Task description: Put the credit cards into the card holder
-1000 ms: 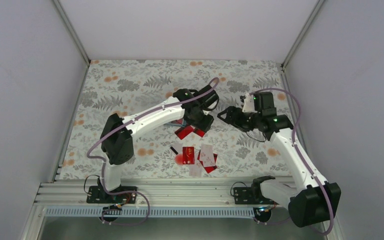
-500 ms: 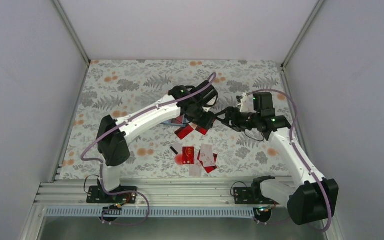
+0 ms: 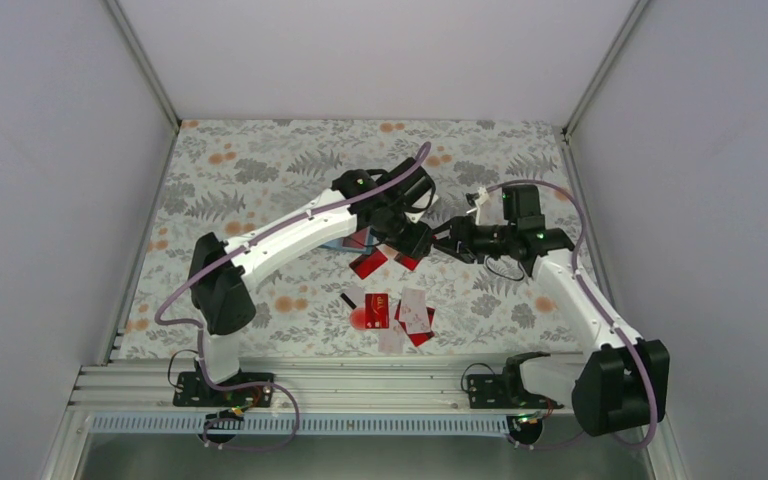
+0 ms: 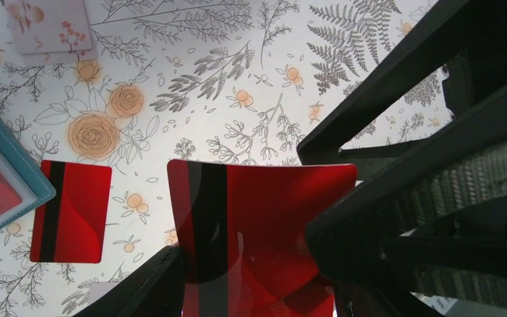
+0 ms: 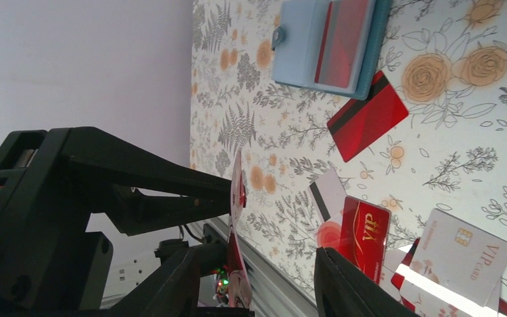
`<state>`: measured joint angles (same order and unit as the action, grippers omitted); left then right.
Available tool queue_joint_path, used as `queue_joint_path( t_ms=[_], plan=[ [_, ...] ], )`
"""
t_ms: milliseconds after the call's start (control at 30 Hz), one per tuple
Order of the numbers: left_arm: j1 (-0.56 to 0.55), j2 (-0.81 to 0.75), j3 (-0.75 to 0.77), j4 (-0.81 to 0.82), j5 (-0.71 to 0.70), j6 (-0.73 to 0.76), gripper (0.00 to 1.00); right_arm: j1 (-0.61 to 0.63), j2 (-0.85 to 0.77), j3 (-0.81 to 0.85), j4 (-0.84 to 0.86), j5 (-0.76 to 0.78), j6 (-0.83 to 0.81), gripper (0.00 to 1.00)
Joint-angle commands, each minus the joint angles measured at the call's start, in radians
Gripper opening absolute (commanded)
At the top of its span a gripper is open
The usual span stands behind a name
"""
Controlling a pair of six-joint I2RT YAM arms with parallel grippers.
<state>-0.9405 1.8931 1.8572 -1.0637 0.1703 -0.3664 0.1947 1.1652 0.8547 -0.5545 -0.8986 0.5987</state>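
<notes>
Grips a glossy bright red plastic card [image 4: 270, 198] by its edges in the left hand [image 4: 251, 267], raised off the floral-print bench [image 4: 204, 66]. Straddles it with the right hand [image 5: 257, 267], fingers [image 5: 178, 284] apart. Has the teal-blue stitched rectangular card holder [image 5: 297, 46] lying open on the bench.

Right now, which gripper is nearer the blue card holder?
Left. The left gripper, holding a red card, hangs just right of the card holder in the top view; the right gripper sits farther right, beyond that card.
</notes>
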Motion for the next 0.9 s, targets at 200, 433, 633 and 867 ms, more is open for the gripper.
queue_joint_path(
  t_ms=[200, 433, 633, 867],
  plan=[
    [-0.003, -0.007, 0.047, 0.042, 0.021, 0.017, 0.54, -0.001, 0.033, 0.003, 0.019, -0.114, -0.040, 0.25],
    [-0.004, 0.008, 0.064, 0.040, 0.026, 0.021, 0.54, -0.001, 0.052, 0.018, 0.015, -0.135, -0.062, 0.08],
    [-0.003, 0.019, 0.082, 0.031, 0.010, 0.020, 0.54, 0.000, 0.060, 0.037, 0.002, -0.136, -0.075, 0.04],
    [-0.004, 0.009, 0.083, 0.023, -0.028, 0.008, 0.70, -0.001, 0.049, 0.057, -0.001, -0.135, -0.084, 0.04]
  ],
)
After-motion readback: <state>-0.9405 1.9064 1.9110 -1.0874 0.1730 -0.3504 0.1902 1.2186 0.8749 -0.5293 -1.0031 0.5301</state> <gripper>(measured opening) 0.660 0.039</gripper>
